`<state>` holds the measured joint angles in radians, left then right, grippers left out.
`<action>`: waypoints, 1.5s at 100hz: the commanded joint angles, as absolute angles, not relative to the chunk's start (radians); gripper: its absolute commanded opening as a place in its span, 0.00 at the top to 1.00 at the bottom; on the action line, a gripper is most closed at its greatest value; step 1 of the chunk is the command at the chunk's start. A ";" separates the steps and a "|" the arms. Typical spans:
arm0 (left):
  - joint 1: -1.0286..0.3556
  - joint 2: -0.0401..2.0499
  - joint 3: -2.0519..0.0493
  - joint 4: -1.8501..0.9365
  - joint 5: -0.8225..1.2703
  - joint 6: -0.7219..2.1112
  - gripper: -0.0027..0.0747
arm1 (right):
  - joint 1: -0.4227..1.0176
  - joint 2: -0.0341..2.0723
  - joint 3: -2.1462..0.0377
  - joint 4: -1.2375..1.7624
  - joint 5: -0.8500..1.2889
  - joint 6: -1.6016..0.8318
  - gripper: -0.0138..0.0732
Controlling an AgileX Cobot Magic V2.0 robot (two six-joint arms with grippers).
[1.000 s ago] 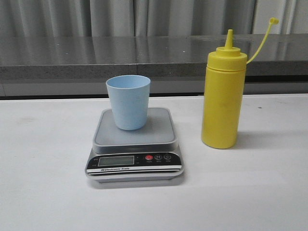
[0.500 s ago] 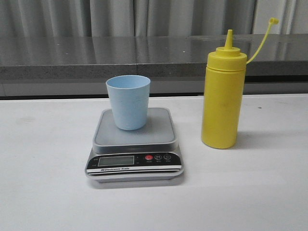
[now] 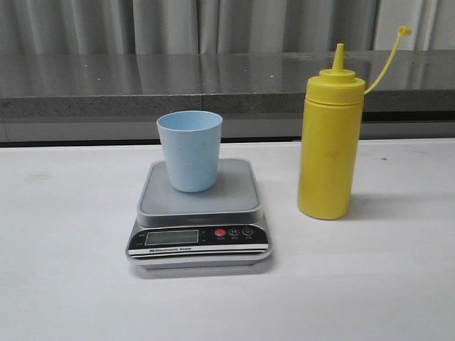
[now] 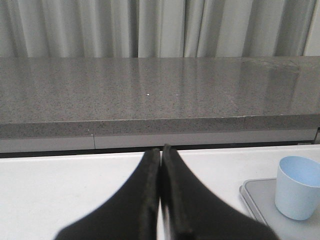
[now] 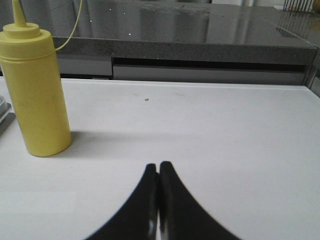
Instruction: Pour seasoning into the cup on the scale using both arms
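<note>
White table [image 3: 64,284], tall yellow seasoning [image 3: 327,142] (cap strap dangling), upright

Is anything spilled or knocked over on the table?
No, nothing stands out. The pale blue cup stands upright on the scale, and the yellow squeeze bottle stands upright beside it, its cap off and dangling on the strap. No spills show.

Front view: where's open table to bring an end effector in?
Open: table left of the scale, the strip in front of it, and right of the yellow bottle. Tightest: the gap between the scale, carrying the cup, and the bottle.
</note>
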<state>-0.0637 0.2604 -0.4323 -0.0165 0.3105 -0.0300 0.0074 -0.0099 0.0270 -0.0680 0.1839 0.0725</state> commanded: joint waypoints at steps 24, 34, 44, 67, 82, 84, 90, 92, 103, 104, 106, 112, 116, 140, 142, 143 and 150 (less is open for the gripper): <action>-0.062 0.268 -0.458 -0.016 0.226 -0.038 0.99 | 0.002 -0.030 0.006 -0.069 0.099 0.066 0.92; -0.062 0.268 -0.458 -0.016 0.226 -0.038 0.99 | 0.002 -0.030 0.006 -0.069 0.099 0.066 0.92; -0.062 0.268 -0.458 -0.016 0.226 -0.038 0.99 | 0.002 -0.030 0.006 -0.069 0.099 0.066 0.92; -0.062 0.268 -0.458 -0.016 0.226 -0.038 0.99 | 0.002 -0.030 0.006 -0.069 0.099 0.066 0.92; -0.062 0.268 -0.458 -0.016 0.226 -0.038 0.99 | 0.002 -0.030 0.006 -0.069 0.099 0.066 0.92; -0.062 0.268 -0.458 -0.016 0.226 -0.038 0.99 | 0.002 -0.030 0.006 -0.069 0.099 0.066 0.92; -0.062 0.268 -0.458 -0.016 0.226 -0.038 0.99 | 0.002 -0.030 0.006 -0.069 0.099 0.066 0.92; -0.062 0.268 -0.458 -0.016 0.226 -0.038 0.99 | 0.002 -0.030 0.006 -0.069 0.099 0.066 0.92; -0.062 0.268 -0.458 -0.016 0.226 -0.038 0.99 | 0.002 -0.030 0.006 -0.069 0.099 0.066 0.92; -0.062 0.268 -0.458 -0.016 0.226 -0.038 0.99 | 0.002 -0.030 0.006 -0.069 0.099 0.066 0.92; -0.062 0.268 -0.458 -0.016 0.226 -0.038 0.99 | 0.002 -0.030 0.006 -0.069 0.099 0.066 0.92; -0.062 0.268 -0.446 -0.016 0.226 -0.038 0.99 | 0.002 -0.030 0.006 -0.069 0.099 0.066 0.92; -0.062 0.268 -0.430 -0.016 0.226 -0.038 0.99 | 0.002 -0.030 0.006 -0.069 0.099 0.066 0.92; -0.062 0.201 -0.265 0.000 0.171 -0.038 0.99 | 0.002 -0.030 0.006 -0.069 0.099 0.066 0.92; -0.062 0.189 -0.249 0.008 0.169 -0.038 0.99 | 0.002 -0.030 0.006 -0.069 0.099 0.066 0.92; -0.062 0.181 -0.244 0.011 0.166 -0.038 0.99 | 0.002 -0.030 0.006 -0.069 0.099 0.066 0.92; -0.062 0.139 -0.199 0.023 0.160 -0.038 0.99 | 0.002 -0.030 0.006 -0.069 0.099 0.066 0.92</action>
<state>-0.0637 0.1683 -0.2108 0.0089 0.2621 -0.0300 0.0074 -0.0099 0.0270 -0.0680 0.1816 0.0725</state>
